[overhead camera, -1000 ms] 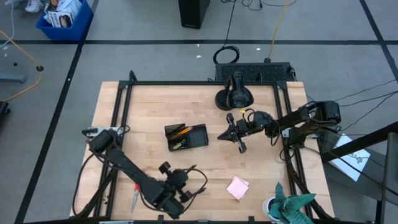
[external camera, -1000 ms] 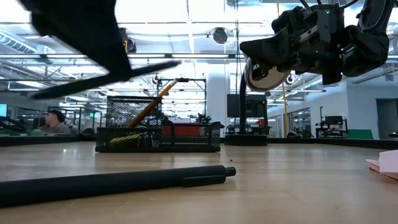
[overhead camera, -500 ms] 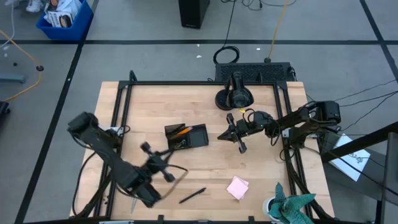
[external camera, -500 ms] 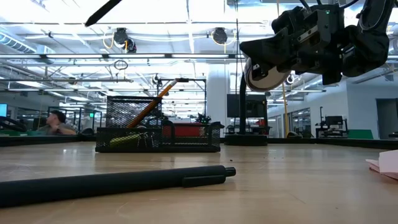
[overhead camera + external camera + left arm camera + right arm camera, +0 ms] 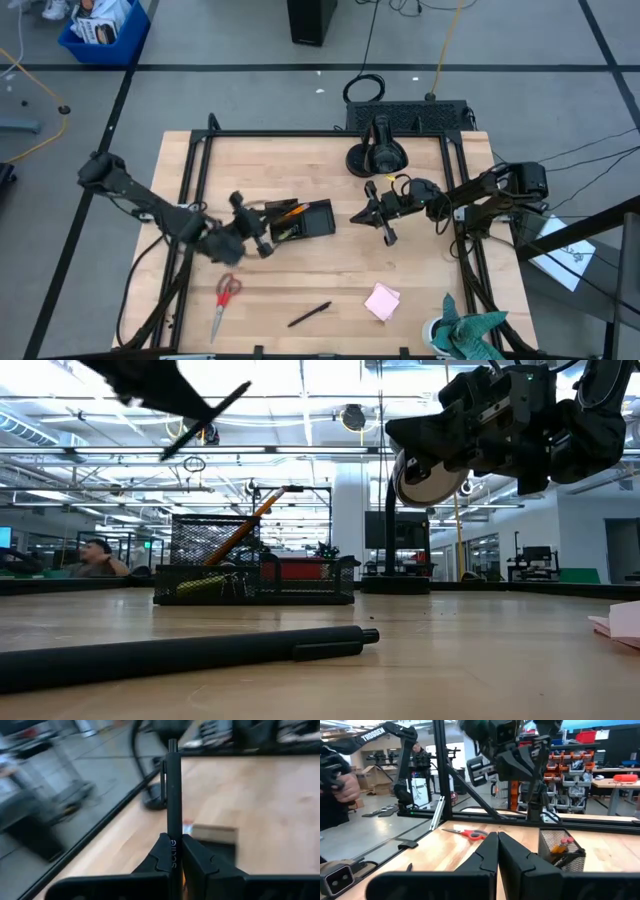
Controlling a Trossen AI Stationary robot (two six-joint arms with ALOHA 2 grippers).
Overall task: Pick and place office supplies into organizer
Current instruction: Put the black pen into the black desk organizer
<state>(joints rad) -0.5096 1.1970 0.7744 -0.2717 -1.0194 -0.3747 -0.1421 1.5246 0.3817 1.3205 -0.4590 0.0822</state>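
Note:
My left gripper (image 5: 255, 228) hovers just left of the organizer (image 5: 330, 218), shut on a black pen (image 5: 173, 790). In the low view that pen (image 5: 205, 422) slants high above the table. The organizer is a small black mesh tray (image 5: 255, 575) with an orange pencil sticking up out of it. A second black pen (image 5: 310, 314) lies flat near the table's near edge. Red-handled scissors (image 5: 225, 295) and a pink sticky-note pad (image 5: 382, 300) also lie flat on the table. My right gripper (image 5: 356, 217) hangs shut right of the organizer, above the table, holding nothing. My left gripper pinches the black pen between its two fingers, on the shaft near one end (image 5: 173, 827). The pen lies along the fingers, and most of its length sticks out past their tips. It is lifted clear of the table and slanted.
A round black stand base (image 5: 375, 158) sits at the far edge and a teal cloth (image 5: 470, 335) at the near right corner. The second black pen lies between the organizer and the near edge. A black frame rail (image 5: 190, 190) runs along the table's left side.
My left gripper has risen from the table's near edge with the pen and swung toward the far edge, ending beside the organizer's left end. As the arm moved off, the scissors and the second pen came into view.

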